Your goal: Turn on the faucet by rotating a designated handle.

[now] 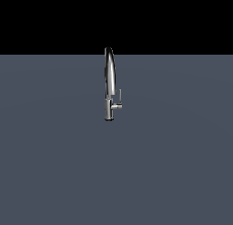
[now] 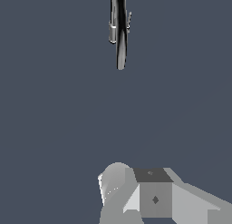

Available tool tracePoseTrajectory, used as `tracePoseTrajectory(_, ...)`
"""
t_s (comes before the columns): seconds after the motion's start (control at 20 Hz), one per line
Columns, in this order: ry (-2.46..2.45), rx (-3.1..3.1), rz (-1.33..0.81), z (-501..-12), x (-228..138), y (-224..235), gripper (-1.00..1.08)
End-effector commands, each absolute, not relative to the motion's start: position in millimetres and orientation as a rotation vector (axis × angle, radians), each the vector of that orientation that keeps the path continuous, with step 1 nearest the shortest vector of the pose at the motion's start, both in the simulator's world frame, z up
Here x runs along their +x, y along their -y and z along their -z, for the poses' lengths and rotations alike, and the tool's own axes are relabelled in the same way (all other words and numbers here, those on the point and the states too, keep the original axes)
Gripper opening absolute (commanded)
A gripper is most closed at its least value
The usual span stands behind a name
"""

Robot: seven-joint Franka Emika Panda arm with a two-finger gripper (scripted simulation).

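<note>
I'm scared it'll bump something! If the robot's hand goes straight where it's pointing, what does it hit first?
Probably just the bare gray floor. The wrist view seems to look down on it, with the faucet off to the side. Depth is unclear.

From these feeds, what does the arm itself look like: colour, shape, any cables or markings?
Only the wrist view shows any of it: a pale grey-white blocky body with flat angular faces, a rounded light-grey part beside it, and a darker grey square panel bearing a small diamond mark. No cables or fingers are visible. The exterior view shows no arm.
</note>
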State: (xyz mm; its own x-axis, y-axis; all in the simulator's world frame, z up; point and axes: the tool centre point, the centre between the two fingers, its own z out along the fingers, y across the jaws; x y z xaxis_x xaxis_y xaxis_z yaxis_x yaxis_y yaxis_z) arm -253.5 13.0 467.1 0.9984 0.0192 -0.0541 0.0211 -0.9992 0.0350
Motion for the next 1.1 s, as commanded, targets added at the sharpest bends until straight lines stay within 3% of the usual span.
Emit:
tracePoseTrajectory(0.0, -0.031, 3.105, 0.084, -467.1, -253.5, -13.0, -1.0)
tracePoseTrajectory(0.55, 0.023, 3.137, 0.144, -464.6, -237.0, -15.8, -1.0)
tracePoseTrajectory(1.05, 0.178, 3.214, 0.314, -455.3, -192.0, -20.8, -1.0)
